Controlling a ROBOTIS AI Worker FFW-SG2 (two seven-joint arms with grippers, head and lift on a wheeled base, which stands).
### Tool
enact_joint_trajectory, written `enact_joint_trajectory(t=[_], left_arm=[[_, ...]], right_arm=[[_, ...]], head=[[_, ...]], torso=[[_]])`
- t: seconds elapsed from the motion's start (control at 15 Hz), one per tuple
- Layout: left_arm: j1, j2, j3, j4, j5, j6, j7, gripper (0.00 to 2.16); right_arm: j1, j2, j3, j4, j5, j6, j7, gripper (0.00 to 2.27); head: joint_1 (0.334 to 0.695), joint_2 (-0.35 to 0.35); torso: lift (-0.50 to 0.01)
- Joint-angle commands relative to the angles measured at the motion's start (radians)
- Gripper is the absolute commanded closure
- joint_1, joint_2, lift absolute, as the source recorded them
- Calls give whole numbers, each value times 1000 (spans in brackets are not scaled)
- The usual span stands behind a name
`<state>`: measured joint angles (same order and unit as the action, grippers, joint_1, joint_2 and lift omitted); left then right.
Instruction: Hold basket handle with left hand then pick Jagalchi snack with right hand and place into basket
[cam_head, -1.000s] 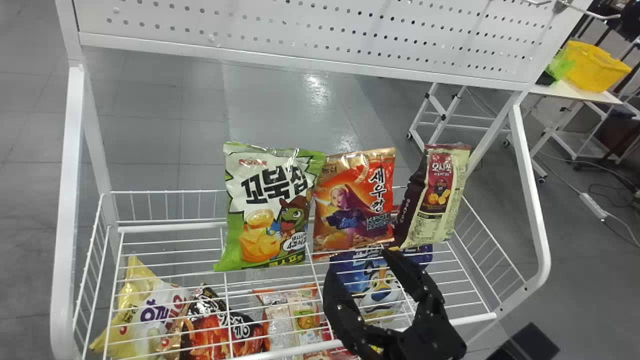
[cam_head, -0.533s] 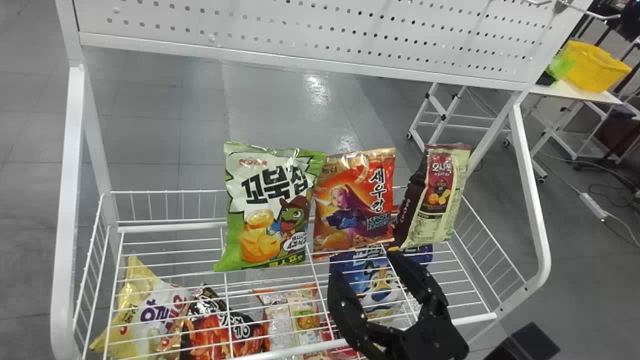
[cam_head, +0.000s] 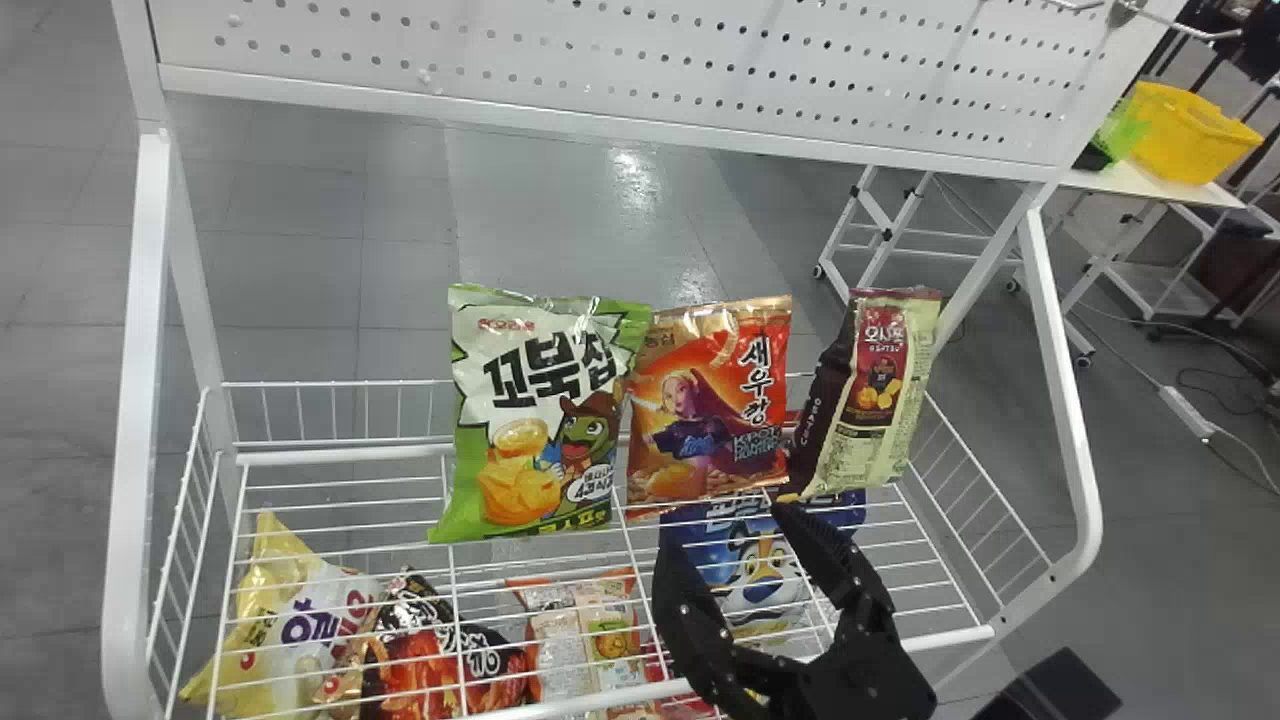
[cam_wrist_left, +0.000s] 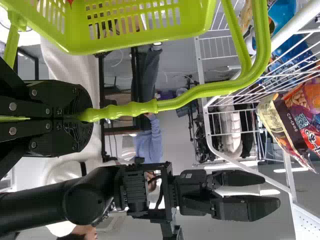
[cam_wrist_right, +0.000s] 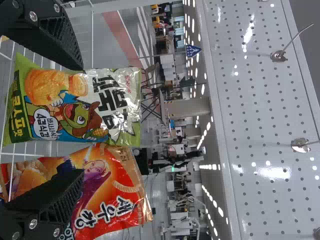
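Observation:
In the head view my right gripper (cam_head: 722, 527) stands open near the rack's front, in front of a blue pack (cam_head: 762, 575) on the lower level and below a red-orange pack (cam_head: 705, 410). A green-and-white pack (cam_head: 540, 420) stands left of the red one. Across the right wrist view, the open right gripper (cam_wrist_right: 80, 120) has one finger over the red pack (cam_wrist_right: 120, 195), the other by the green-and-white pack's (cam_wrist_right: 75, 107) edge. My left gripper (cam_wrist_left: 82, 116) is shut on the lime-green handle (cam_wrist_left: 190, 94) of the basket (cam_wrist_left: 145, 39). Which pack is Jagalchi, I cannot tell.
A cream-and-maroon pack (cam_head: 875, 390) stands at the right of the white wire rack (cam_head: 340, 455). Lower down lie a yellow pack (cam_head: 275, 620), a black-and-red pack (cam_head: 430, 650) and others. A white perforated panel (cam_head: 620, 70) spans the back, with side posts (cam_head: 145, 400).
My right gripper has shifted slightly to the right in the head view, mostly in the first half second. The packs on the rack have stayed put.

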<state>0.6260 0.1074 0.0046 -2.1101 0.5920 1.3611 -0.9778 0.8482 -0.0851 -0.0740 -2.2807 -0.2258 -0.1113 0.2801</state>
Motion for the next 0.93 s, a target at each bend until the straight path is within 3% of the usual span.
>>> enact_joint_trajectory(t=[0.0, 0.87], left_arm=[[0, 0, 0, -1, 0, 0, 1, 1234], [1, 0, 0, 2, 0, -3, 1, 1234]], right_arm=[[-1, -1, 3, -2, -1, -3, -1, 73], [0, 2, 13, -6, 2, -27, 1, 53]], head=[[695, -350], [695, -350]], torso=[[-10], [-10]])
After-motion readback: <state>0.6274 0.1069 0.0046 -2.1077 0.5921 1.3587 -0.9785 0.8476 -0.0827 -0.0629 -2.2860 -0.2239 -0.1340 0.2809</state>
